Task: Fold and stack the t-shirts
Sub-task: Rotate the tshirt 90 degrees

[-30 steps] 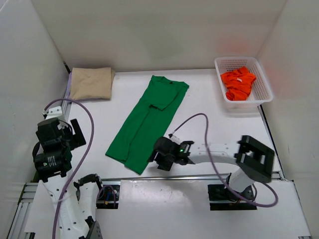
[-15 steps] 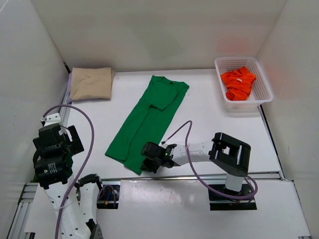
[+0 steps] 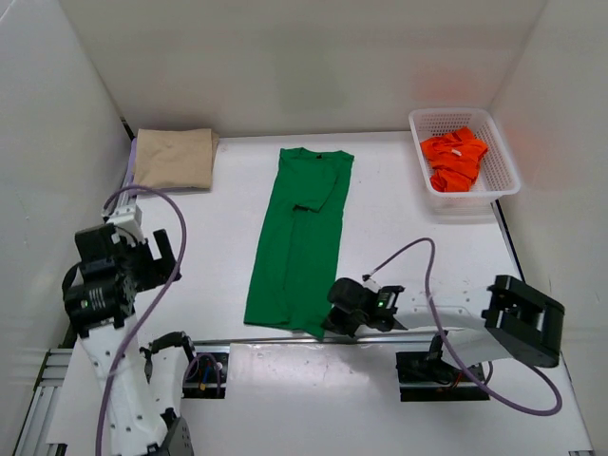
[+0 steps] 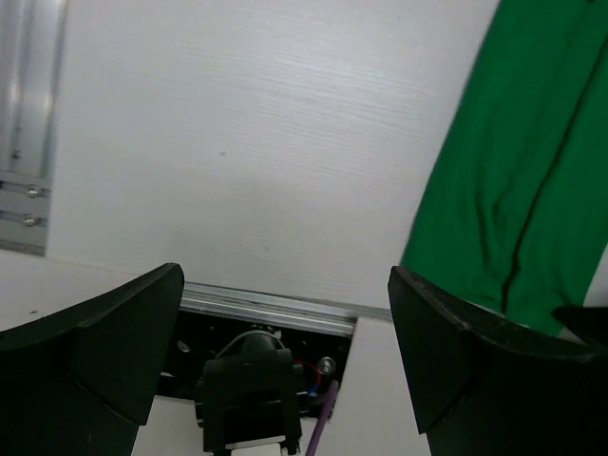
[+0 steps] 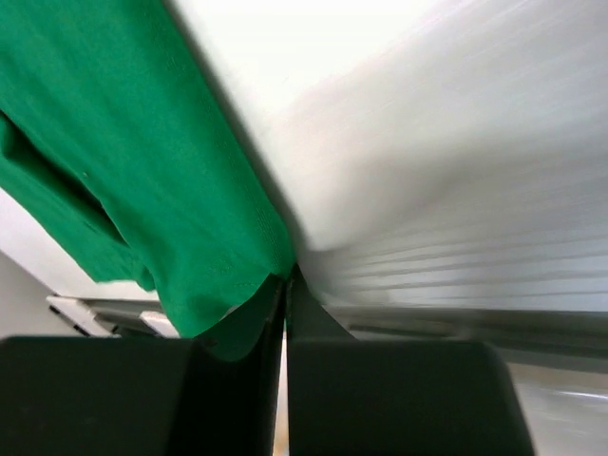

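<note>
A green t-shirt [image 3: 302, 237] lies flat as a long narrow strip running from the far middle of the table to its near edge. My right gripper [image 3: 334, 321] is low at the near edge, shut on the near right corner of this shirt's hem. In the right wrist view the green cloth [image 5: 142, 142] is pinched between the shut right gripper [image 5: 285, 285]. My left gripper [image 3: 152, 258] hovers open to the left of the shirt, holding nothing. The left wrist view shows the green shirt [image 4: 513, 190] off to the right of the left gripper [image 4: 285, 351].
A folded tan t-shirt [image 3: 173, 158] sits at the far left corner, with a lavender edge [image 3: 134, 163] showing beneath it. An orange-red t-shirt [image 3: 454, 160] lies crumpled in the white lattice basket [image 3: 503, 142] at the far right. The metal rail [image 3: 285, 340] runs along the near edge.
My right gripper shut on the green shirt's near hem and pulled it to the right. The shirt swung from a diagonal to lying straight. The left arm shifted slightly.
</note>
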